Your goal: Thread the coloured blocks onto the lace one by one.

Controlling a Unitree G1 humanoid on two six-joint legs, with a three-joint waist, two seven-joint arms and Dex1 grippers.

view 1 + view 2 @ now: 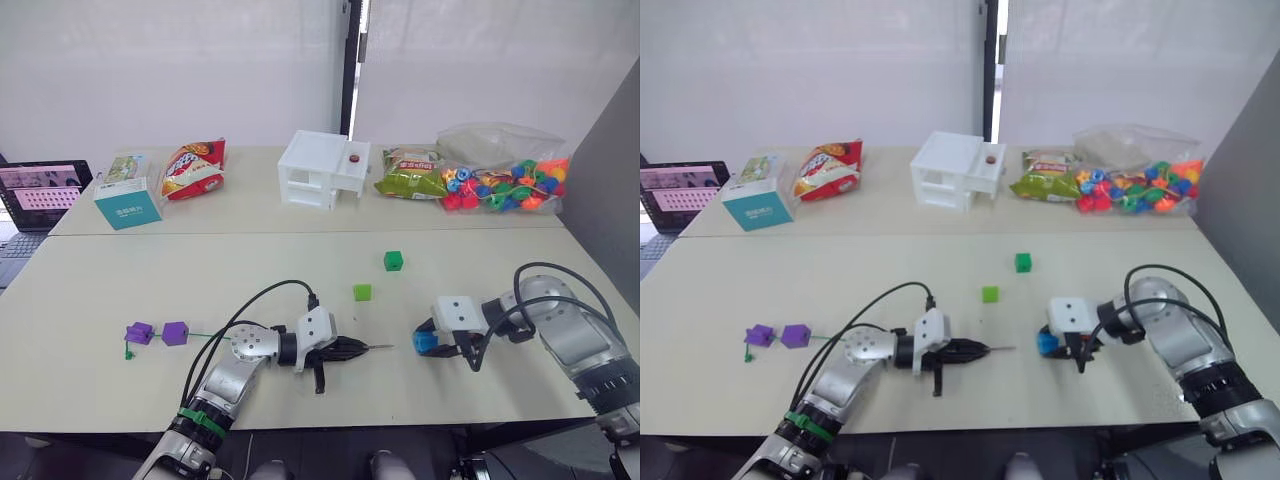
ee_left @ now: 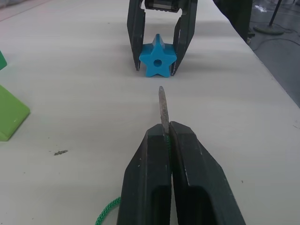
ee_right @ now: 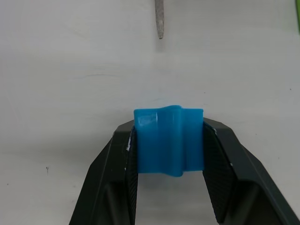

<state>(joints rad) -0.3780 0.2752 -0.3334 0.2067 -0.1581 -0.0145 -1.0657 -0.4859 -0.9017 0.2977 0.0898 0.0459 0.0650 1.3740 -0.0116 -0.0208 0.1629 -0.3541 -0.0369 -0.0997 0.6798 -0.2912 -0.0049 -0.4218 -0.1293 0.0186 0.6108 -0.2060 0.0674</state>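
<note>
Head views: five blocks on the table (image 1: pixel 120 300), two purple blocks (image 1: pixel 157 333) sitting on the lace (image 1: pixel 205 336), one dark green block (image 1: pixel 393 260), one light green block (image 1: pixel 362 292), one blue block (image 1: pixel 427 341). Left wrist view: left tool (image 2: pixel 167 133) clenched on the lace, its grey tip (image 2: pixel 162 108) pointing at the hole of the star-faced blue block, a gap between them. Right wrist view: right tool (image 3: pixel 169 140) grasping the blue block on two sides, just above the table.
</note>
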